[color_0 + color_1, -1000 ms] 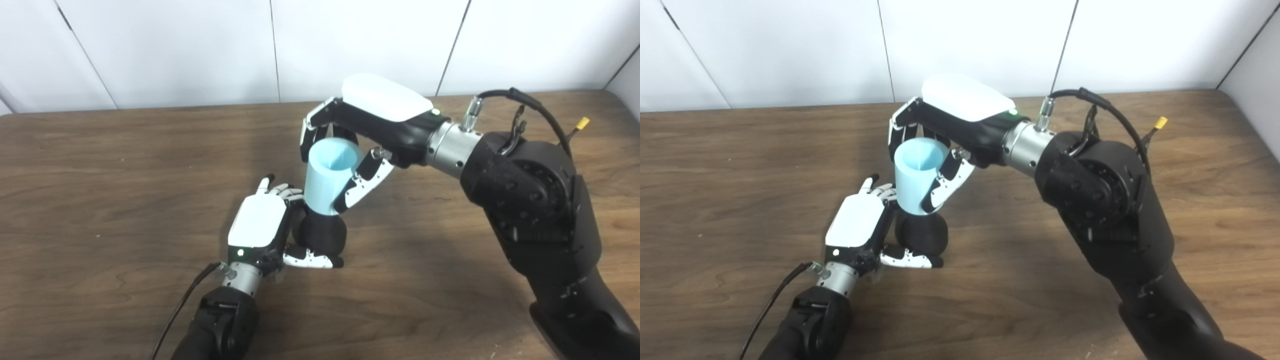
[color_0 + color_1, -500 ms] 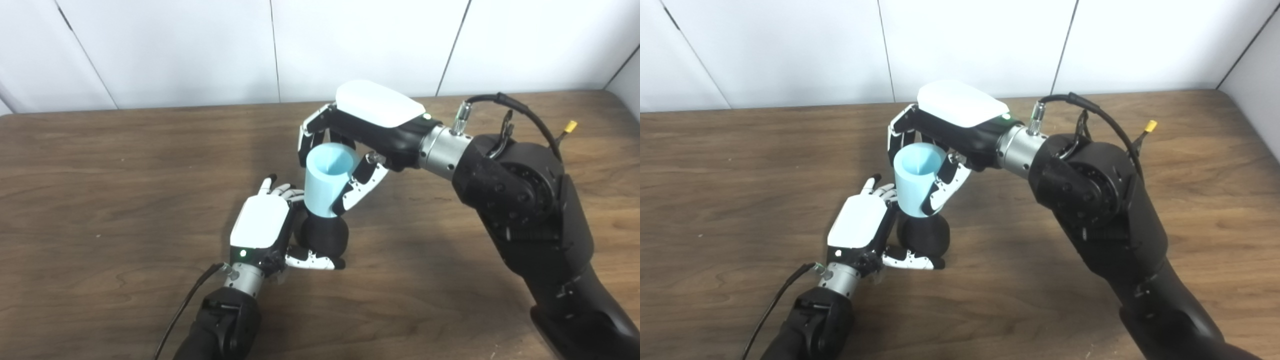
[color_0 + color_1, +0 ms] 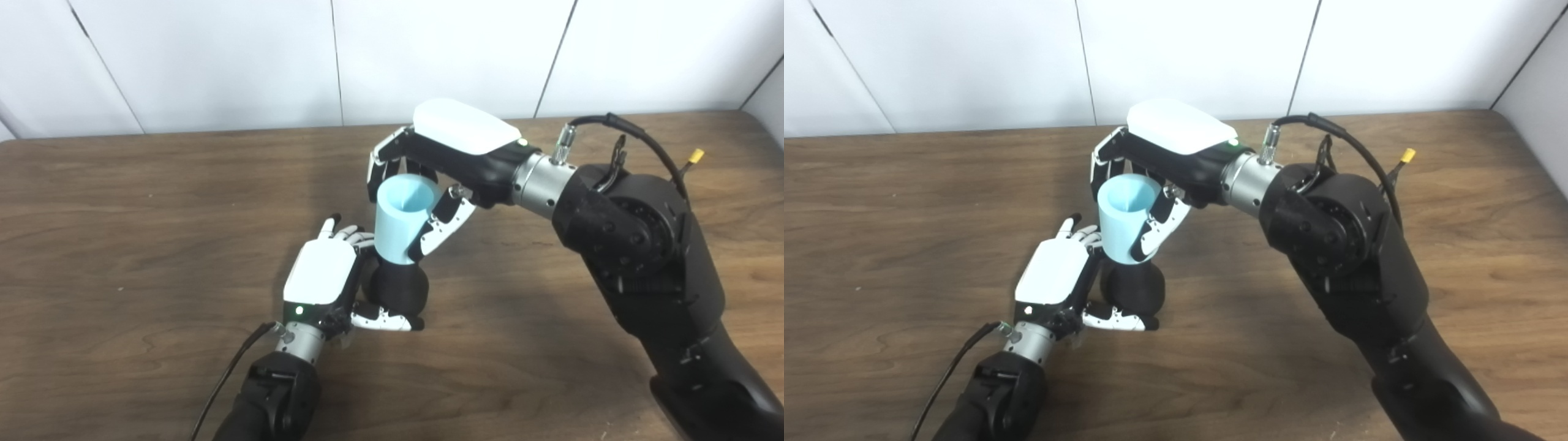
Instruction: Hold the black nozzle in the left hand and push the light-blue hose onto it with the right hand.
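While the brown wooden counter [image 3: 122,245] carries both arms, your right hand [image 3: 456,147] is the biggest thing over it, fingers wrapped around the light-blue hose [image 3: 401,217]. That hose is a short, wide, smooth tube, standing nearly upright, its open top showing only pale blue wall inside. Directly beneath your right hand its lower end meets the black nozzle [image 3: 398,289], a rounded matte lump. Your left hand [image 3: 321,278] is closed around that nozzle, low by the counter.
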Available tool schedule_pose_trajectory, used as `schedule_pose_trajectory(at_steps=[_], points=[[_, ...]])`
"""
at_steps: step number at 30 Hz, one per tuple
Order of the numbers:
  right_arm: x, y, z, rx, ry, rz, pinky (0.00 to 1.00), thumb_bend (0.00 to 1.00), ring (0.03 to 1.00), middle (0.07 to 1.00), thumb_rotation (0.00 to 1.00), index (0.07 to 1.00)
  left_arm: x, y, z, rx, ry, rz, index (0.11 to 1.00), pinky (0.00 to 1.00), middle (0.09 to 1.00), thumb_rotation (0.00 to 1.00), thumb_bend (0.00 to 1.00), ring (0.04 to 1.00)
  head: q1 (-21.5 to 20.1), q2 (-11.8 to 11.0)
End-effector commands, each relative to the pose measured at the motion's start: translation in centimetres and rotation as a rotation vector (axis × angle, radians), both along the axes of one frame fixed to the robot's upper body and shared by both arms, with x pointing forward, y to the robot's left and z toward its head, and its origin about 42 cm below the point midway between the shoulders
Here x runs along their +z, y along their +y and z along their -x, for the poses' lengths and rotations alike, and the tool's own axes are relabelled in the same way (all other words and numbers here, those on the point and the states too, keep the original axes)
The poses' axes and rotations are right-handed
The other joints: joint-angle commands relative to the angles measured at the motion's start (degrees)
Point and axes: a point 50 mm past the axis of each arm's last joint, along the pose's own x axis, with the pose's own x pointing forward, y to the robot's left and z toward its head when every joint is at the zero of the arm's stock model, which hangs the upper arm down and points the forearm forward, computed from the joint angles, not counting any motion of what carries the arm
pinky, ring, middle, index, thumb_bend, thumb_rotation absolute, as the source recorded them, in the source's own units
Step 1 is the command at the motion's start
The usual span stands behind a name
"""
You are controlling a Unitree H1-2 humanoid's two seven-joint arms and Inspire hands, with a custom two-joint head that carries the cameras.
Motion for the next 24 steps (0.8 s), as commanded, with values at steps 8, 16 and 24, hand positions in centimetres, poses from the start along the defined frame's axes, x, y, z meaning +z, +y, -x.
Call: schedule_pose_trajectory(at_steps=[8, 16, 24], points=[[0.9, -0.2, -0.2, 0.013, -0.064, 0.031, 0.31, 0.51, 0.363, 0.499, 0.0, 0.529, -0.6, -0.6, 0.8, -0.034, 0.049, -0.031, 0.484, 1.0, 0.765, 0.05, 0.52, 0.857, -0.06, 0.21], [0.3, 0.5, 0.0, 0.042, -0.039, 0.099, 0.31, 0.51, 0.361, 0.494, 0.0, 0.535, -0.7, -0.5, 0.7, -0.038, 0.05, -0.043, 0.484, 1.0, 0.763, 0.05, 0.52, 0.857, -0.31, 0.1], [-0.1, 0.9, 0.3, 0.05, 0.014, 0.124, 0.34, 0.51, 0.372, 0.506, 0.0, 0.517, -0.6, -0.8, 0.7, -0.034, 0.05, -0.035, 0.484, 1.0, 0.764, 0.05, 0.52, 0.859, -0.3, 0.09]])
